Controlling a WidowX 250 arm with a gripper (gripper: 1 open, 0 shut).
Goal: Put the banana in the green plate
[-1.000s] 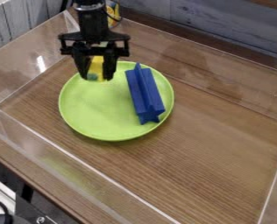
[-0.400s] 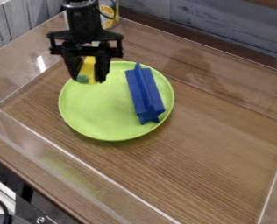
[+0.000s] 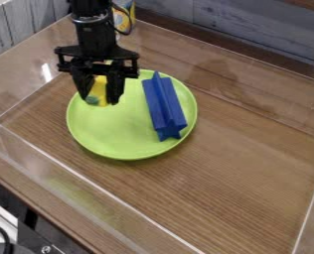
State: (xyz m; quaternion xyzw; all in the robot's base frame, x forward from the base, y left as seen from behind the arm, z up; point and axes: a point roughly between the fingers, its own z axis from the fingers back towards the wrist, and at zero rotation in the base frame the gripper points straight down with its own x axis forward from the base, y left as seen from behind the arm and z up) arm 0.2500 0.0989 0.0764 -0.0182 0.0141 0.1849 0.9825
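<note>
Your gripper (image 3: 97, 96) is closed on the banana (image 3: 97, 89), the 1 thing you need to move, and has it over the upper-left part of the green plate (image 3: 120, 144). The pick-up looks done and the carry nearly so. You can't tell from here whether the banana touches the plate. What seems left is 1 short lowering, if any, then letting go and backing off. The blue block (image 3: 164, 104) lies on the plate's right side, apart from the banana.

The pincer (image 3: 96, 93) hides part of the banana (image 3: 98, 90).
</note>
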